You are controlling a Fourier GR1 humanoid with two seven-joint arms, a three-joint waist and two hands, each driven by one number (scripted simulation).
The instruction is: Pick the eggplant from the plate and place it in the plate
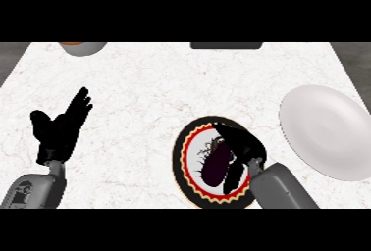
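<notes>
The eggplant point(214, 164), lying on the patterned plate point(182, 147) near the surface's near edge, looks smooth, slippery and fairly light, so the right hand point(243, 147), fingers curling round its thick middle, suits it; the left hand point(62, 128) rests open.

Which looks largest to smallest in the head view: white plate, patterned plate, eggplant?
1. White plate, though cut off at the right edge.
2. Patterned plate, close to it in size, so this order is unsure.
3. Eggplant, clearly smallest.
</notes>
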